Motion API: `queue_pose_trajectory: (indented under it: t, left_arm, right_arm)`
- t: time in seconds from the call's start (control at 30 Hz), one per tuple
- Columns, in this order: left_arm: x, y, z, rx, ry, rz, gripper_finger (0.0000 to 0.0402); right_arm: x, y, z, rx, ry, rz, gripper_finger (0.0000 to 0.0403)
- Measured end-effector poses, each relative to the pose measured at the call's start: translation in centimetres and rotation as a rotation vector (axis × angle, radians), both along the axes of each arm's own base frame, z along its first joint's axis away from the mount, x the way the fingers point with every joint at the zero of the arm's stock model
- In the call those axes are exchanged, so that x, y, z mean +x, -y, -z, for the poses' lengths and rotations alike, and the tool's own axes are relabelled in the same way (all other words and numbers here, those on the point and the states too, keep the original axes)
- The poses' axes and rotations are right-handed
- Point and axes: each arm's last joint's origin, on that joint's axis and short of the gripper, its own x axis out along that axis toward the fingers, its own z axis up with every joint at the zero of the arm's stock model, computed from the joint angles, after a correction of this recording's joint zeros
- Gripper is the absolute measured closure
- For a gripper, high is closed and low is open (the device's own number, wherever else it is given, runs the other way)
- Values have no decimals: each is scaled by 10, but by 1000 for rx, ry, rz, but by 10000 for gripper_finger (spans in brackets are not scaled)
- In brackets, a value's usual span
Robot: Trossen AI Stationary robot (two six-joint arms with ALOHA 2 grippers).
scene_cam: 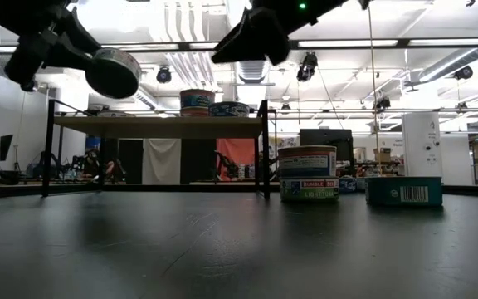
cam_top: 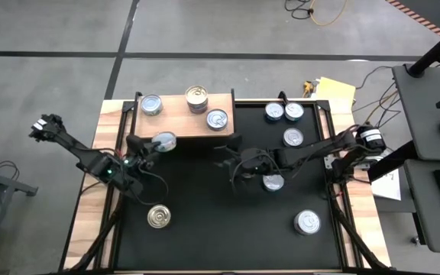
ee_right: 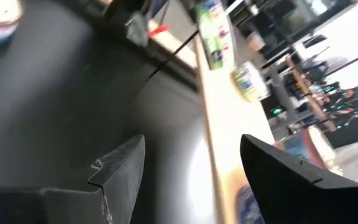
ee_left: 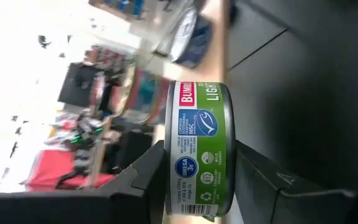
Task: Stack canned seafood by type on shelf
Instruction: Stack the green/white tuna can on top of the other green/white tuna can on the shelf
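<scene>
A tin (cam_top: 163, 141) is held, tilted, in the left hand (cam_top: 153, 144) above the desk (cam_top: 205, 221), just short of the shelf (cam_top: 176, 122). The right hand (cam_top: 231, 162), empty and spread, hangs nearby. Placement beside matching tins is judged next, needing levelling first.

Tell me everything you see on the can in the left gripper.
The can is a short round metal tin with a silver top and a green, blue and white label. The left gripper is shut on its sides, holding it tilted in the air beside the shelf's front edge, touching nothing else.
</scene>
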Motion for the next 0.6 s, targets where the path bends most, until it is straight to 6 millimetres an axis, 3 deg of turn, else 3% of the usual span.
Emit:
queue_pose_trajectory:
  t: [0.17, 0.33, 0.6]
  left_arm:
    - [-3, -2, -7, -4, 13, -12, 277]
    - [-4, -3, -5, 11, -5, -12, 277]
    - [-8, -6, -3, 24, -15, -36, 277]
  right_arm:
    - [-4, 20, -16, 69, 99, 63, 159]
    - [-22, 37, -39, 148, 129, 102, 179]
    - [-38, 61, -52, 465, 108, -208, 204]
